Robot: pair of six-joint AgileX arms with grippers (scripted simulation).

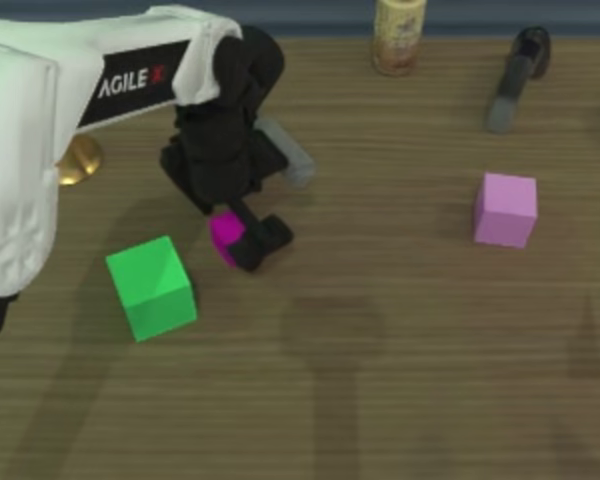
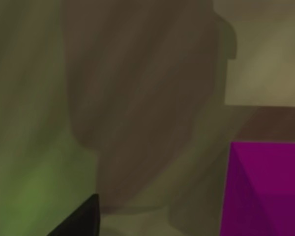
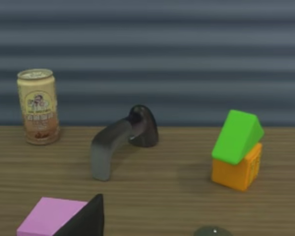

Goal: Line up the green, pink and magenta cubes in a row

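Small vivid magenta matte cube (image 1: 224, 231) mostly hidden under black left gripper (image 1: 242, 237) in top view; only rounded sliver shows. In left wrist view same cube (image 2: 265, 191) cut off by frame edges. Left gripper fingers' grip on cube not discernible. Pale lilac-pink matte cube (image 3: 51, 216) cut off at right wrist frame edge, partly behind dark right gripper finger (image 3: 86, 221). Beige drink can (image 1: 398, 35) cropped at top view's upper edge.

The left gripper (image 1: 242, 238) is low over the small vivid magenta cube (image 1: 224, 232), just beside the large bright green matte cube (image 1: 151, 286); the pale lilac-pink cube (image 1: 505, 208) lies well apart at the right.
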